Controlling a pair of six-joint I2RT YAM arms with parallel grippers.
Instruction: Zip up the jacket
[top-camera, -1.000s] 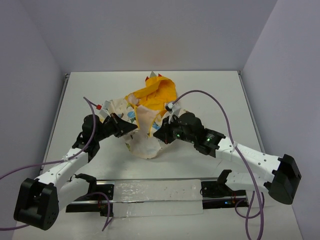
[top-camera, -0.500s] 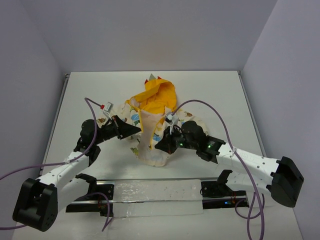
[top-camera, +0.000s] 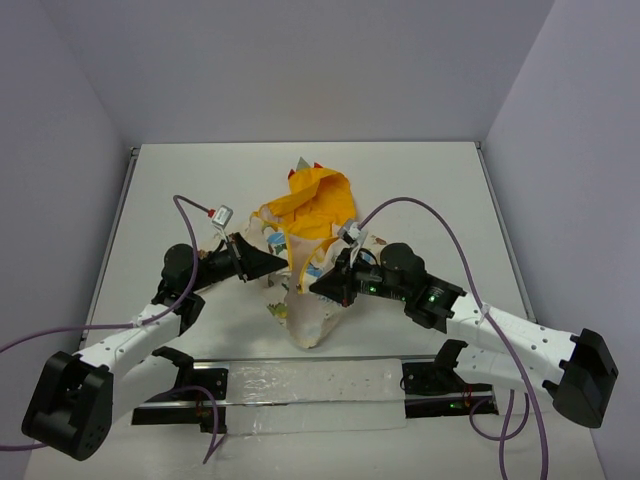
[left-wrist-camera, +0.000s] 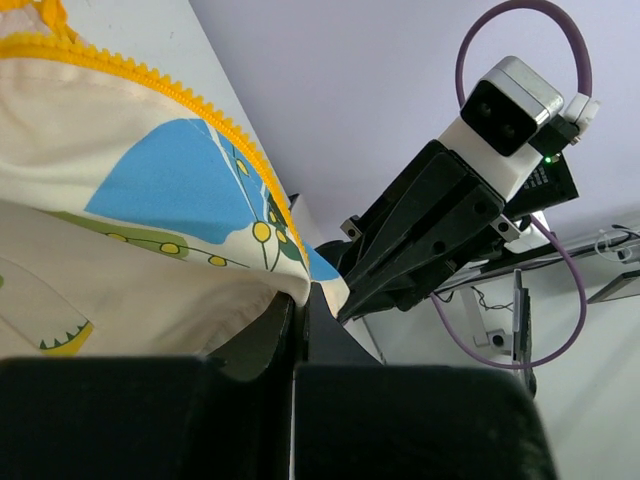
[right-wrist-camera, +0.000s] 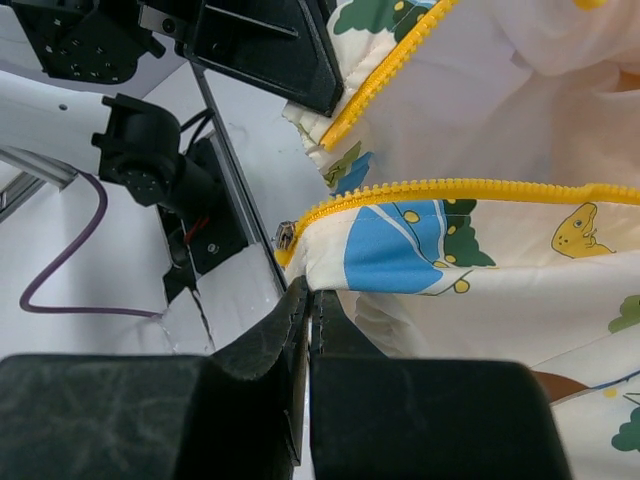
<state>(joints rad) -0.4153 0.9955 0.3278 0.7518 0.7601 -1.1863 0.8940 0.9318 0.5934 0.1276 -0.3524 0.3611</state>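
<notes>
The jacket (top-camera: 308, 215) lies bunched mid-table, with cream printed fabric in front and the yellow-orange hood behind. My left gripper (top-camera: 283, 262) is shut on its left front edge. In the left wrist view the jaws (left-wrist-camera: 300, 298) pinch cream fabric (left-wrist-camera: 140, 250) below the yellow zipper teeth (left-wrist-camera: 190, 100). My right gripper (top-camera: 316, 285) is shut on the right front edge. In the right wrist view the jaws (right-wrist-camera: 309, 292) pinch the hem corner beside the metal zipper slider (right-wrist-camera: 285, 237) at the end of a yellow zipper row (right-wrist-camera: 460, 188). The two grippers are close together.
A clear plastic strip (top-camera: 300, 392) and the arm bases lie along the near edge. Purple cables (top-camera: 420, 205) arc above both arms. Walls close in the white table (top-camera: 420, 170) on three sides.
Both grippers have come closer together and nearer the front edge. The jacket's lower part is drawn narrower and longer between them, and the hood has shifted slightly.
</notes>
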